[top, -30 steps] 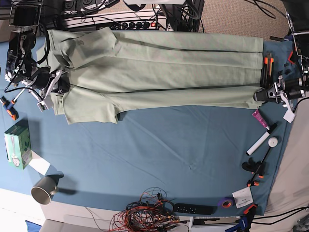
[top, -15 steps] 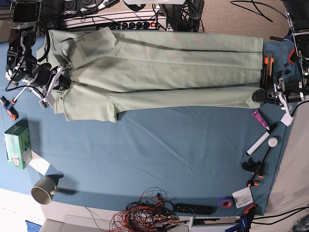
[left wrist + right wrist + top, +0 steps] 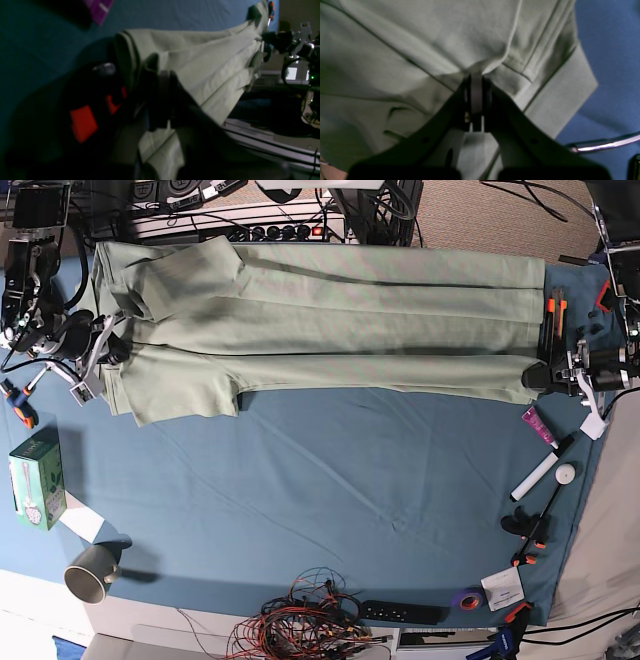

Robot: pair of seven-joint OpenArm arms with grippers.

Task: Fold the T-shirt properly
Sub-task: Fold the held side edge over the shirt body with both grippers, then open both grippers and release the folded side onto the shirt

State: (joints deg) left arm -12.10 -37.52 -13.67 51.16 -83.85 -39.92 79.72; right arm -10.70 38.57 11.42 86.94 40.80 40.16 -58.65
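Observation:
The pale sage-green T-shirt (image 3: 330,320) lies stretched across the far half of the blue table cloth (image 3: 350,490), folded lengthwise with a sleeve sticking out at its left end. My left gripper (image 3: 542,374) is shut on the shirt's hem corner at the right end; in the left wrist view its fingers (image 3: 160,100) pinch the folded T-shirt (image 3: 200,65). My right gripper (image 3: 112,352) is shut on the shoulder end at the left; in the right wrist view the T-shirt (image 3: 420,45) bunches into the closed fingertips (image 3: 476,95).
At the right edge lie orange-handled cutters (image 3: 556,315), a purple tube (image 3: 539,424), a white marker (image 3: 540,472) and clamps (image 3: 528,525). A green box (image 3: 37,478) and a grey mug (image 3: 92,571) sit at the left. Tangled wires (image 3: 300,620) and a remote (image 3: 402,613) line the near edge.
My right gripper has pulled the shirt's left end further left and towards the far edge; the fold has tightened and straightened. The left gripper has shifted slightly.

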